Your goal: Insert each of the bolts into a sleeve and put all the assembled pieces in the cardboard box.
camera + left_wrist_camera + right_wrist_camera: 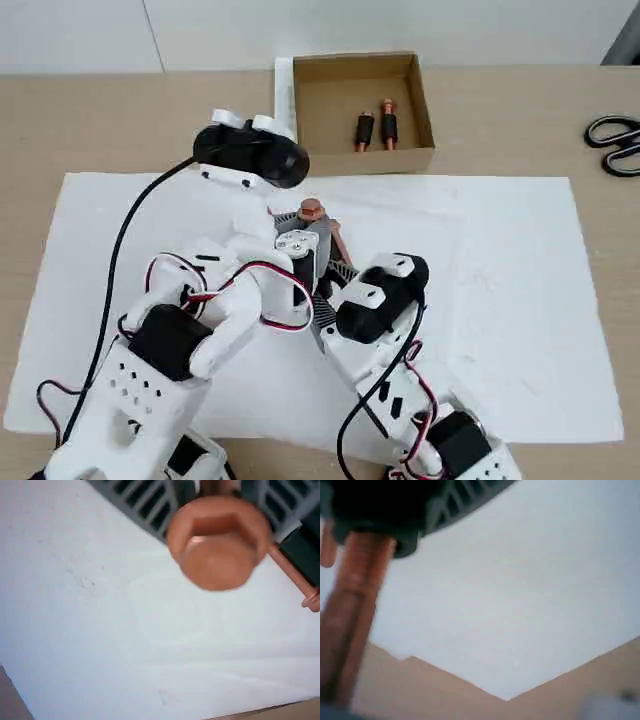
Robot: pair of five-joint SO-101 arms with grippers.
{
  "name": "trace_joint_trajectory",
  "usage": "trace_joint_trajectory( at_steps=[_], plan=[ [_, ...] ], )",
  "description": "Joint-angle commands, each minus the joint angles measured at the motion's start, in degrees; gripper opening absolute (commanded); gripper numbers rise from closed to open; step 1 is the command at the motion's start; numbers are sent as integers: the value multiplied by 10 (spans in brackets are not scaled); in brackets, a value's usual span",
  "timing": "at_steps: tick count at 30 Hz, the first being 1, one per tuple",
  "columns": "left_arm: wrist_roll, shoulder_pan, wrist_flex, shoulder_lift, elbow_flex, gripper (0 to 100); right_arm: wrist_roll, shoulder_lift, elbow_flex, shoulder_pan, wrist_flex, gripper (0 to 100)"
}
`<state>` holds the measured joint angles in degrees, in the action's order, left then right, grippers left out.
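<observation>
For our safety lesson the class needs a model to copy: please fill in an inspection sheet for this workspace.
surface: white sheet on a tan table.
job's things: two sleeved bolts in the box; a bolt and a second bolt mid-sheet.
clutter: scissors off the sheet.
grippers: left gripper and right gripper meet at them.
cables: black cable across the sheet; red and white wires on the arms.
surroundings: pale wall behind.
</observation>
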<state>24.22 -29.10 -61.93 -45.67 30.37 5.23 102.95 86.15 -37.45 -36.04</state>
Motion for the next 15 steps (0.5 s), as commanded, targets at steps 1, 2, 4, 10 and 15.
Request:
trace_joint_trajectory(
  at_steps=[1, 2, 4, 10, 15],
  plan=[
    [-8, 2, -4, -15, 0, 6, 4, 9, -7, 0, 12, 4],
    [-7, 3, -4, -15, 0, 6, 4, 9, -7, 0, 12, 4],
    [-4, 4, -15, -16, 0, 6, 4, 9, -7, 0, 12, 4],
    [12, 17, -47, -17, -3, 6, 4, 9, -7, 0, 12, 4],
    [12, 18, -48, -17, -2, 6, 4, 9, -8, 1, 12, 4]
  ],
)
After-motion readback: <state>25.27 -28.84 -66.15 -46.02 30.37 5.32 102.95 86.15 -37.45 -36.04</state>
